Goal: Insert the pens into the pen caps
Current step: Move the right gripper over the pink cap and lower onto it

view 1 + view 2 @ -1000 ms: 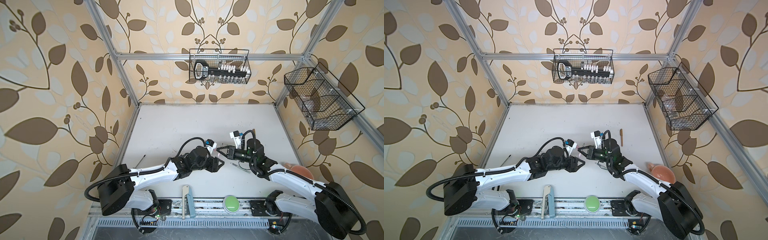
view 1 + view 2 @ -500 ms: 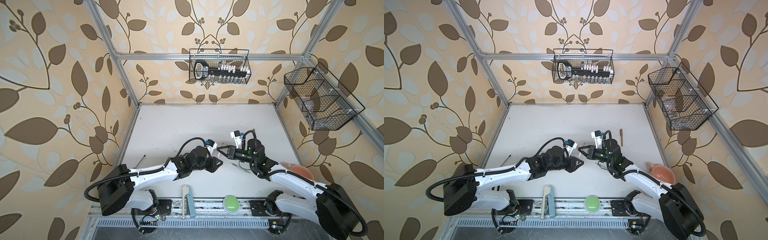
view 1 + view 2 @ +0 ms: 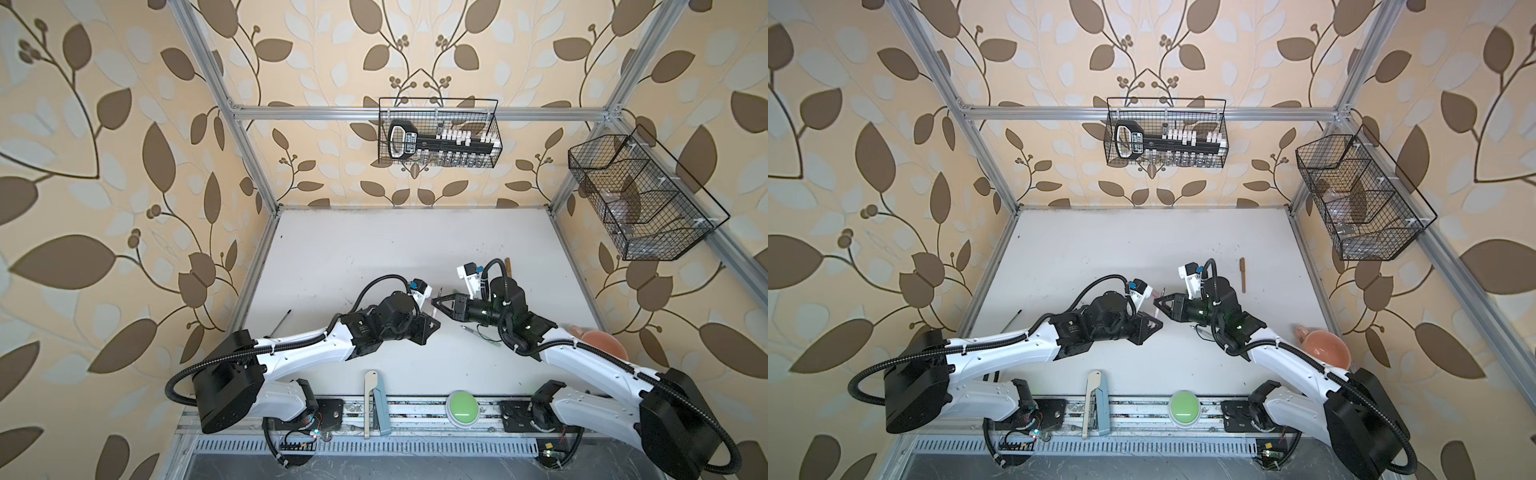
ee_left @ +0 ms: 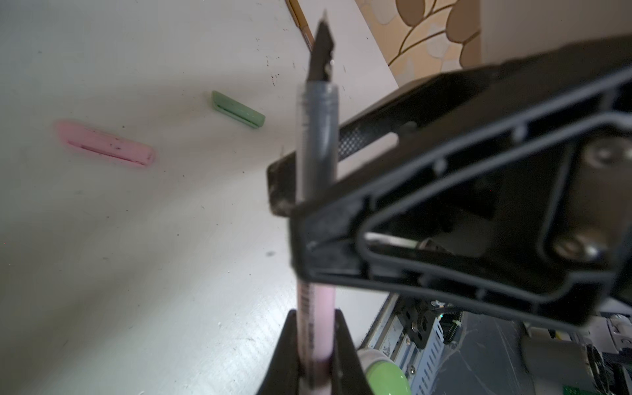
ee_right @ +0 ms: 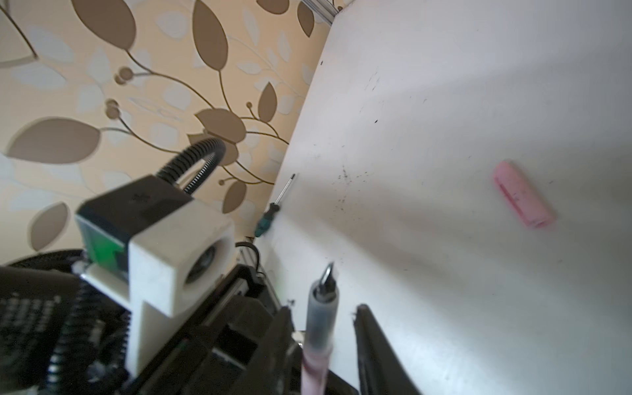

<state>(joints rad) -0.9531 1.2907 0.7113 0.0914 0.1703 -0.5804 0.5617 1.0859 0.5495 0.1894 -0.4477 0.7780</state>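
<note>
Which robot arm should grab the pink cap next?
Probably right. The left gripper is shut on the pink pen; the right gripper stands open around it, so it can fetch the pink cap.

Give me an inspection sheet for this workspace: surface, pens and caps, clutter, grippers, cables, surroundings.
Surface: white table, dark specks and scuffs.
Job's things: pink pen uncapped, held off the table; pink cap, green cap loose, apart; green pen by the right arm; brown pen toward the right edge.
Clutter: screwdriver at left edge; beige and teal tool, green button at front; orange bowl at right.
Grippers: left gripper shut on pink pen; right gripper open around it.
Cables: black hoses arch over both arms.
Surroundings: back wire basket, side wire basket, leaf-patterned walls.
</note>
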